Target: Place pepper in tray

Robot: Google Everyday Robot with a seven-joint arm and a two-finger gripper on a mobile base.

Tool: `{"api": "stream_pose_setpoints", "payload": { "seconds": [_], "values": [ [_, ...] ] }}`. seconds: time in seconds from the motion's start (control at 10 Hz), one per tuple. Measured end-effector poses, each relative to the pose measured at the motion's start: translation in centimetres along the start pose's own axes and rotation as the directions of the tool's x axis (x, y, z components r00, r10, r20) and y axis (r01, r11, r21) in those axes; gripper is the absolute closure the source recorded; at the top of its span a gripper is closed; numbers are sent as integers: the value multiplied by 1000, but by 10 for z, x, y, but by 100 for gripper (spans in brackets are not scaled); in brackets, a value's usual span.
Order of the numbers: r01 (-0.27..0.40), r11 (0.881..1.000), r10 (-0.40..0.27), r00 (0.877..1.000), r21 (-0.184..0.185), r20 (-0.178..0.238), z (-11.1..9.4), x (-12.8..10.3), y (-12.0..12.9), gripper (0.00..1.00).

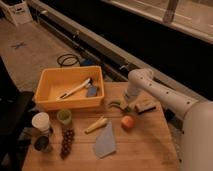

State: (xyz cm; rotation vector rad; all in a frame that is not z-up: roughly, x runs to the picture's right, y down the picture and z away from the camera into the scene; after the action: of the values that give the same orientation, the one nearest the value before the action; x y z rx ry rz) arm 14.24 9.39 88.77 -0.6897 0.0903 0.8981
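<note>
The gripper (pixel 126 102) is down at the worktop (pixel 145 145), right at the pepper (pixel 115 104), which lies just beside the tray (pixel 47 102) and outside it. Likely it sits low there to take hold; whether the jaws are clenched, I cannot tell.

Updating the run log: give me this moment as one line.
phase: grasp | gripper: low over table, at pepper | pepper: on table, just right of tray | placed in tray: not yet

Wooden table (pixel 150 147): orange fruit (pixel 128 122), pale yellow vegetable (pixel 96 125), blue cloth (pixel 105 141), green cup (pixel 64 117), white cup (pixel 40 121), dark grapes (pixel 66 141). Cable coil (pixel 68 60) on floor.
</note>
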Motion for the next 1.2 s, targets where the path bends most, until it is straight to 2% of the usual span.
{"api": "stream_pose_setpoints", "payload": {
  "seconds": [0.1,0.2,0.3,0.4,0.5,0.6,0.7,0.8,1.0,1.2],
  "values": [
    [-59,997,58,998,50,21,-25,-2,-5,100],
    [-132,985,127,991,107,47,-56,-3,-12,100],
    [-184,972,176,982,145,65,-75,-2,-20,100],
    [-235,954,223,971,184,82,-93,-2,-29,100],
    [-295,927,277,955,231,106,-113,0,-46,100],
    [-326,909,304,945,260,122,-130,-2,-57,100],
    [-344,897,317,938,279,136,-142,-7,-65,100],
    [-351,889,318,935,294,154,-155,-22,-77,100],
    [-324,897,284,944,301,171,-158,-62,-96,100],
    [-253,923,208,962,291,176,-147,-119,-100,100]
  ]
}}
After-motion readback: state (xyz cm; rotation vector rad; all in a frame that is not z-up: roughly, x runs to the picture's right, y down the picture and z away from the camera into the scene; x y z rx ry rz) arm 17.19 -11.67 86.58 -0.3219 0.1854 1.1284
